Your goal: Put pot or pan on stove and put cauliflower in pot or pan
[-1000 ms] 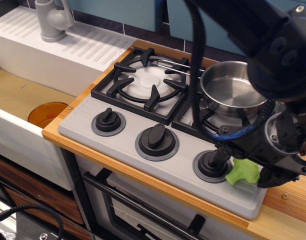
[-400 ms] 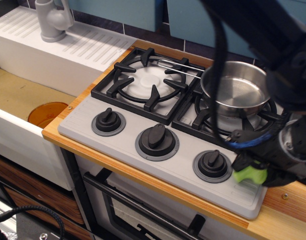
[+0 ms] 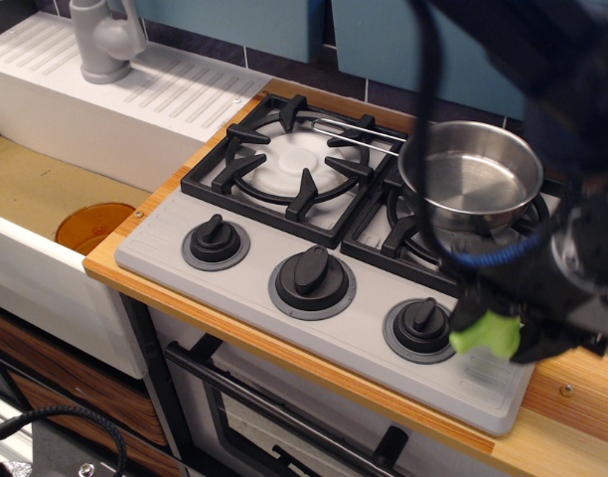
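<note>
The shiny steel pan (image 3: 473, 177) sits on the right burner grate of the grey stove (image 3: 284, 248), its thin wire handle pointing left over the left burner. The pan looks empty. My gripper (image 3: 495, 333) is at the stove's front right corner, just right of the right knob (image 3: 421, 326). It is shut on the light green cauliflower (image 3: 486, 335) and holds it slightly above the stove surface. A cable on the arm crosses in front of the pan's left part.
A white sink (image 3: 56, 189) with a grey faucet (image 3: 103, 40) lies to the left, an orange disc (image 3: 93, 227) in its basin. Two more black knobs (image 3: 217, 238) stand along the stove front. A wooden counter (image 3: 572, 397) borders the stove on the right.
The gripper has closed on the cauliflower and lifted it a little off the stove corner, shifting slightly left and up. The pan has not moved.
</note>
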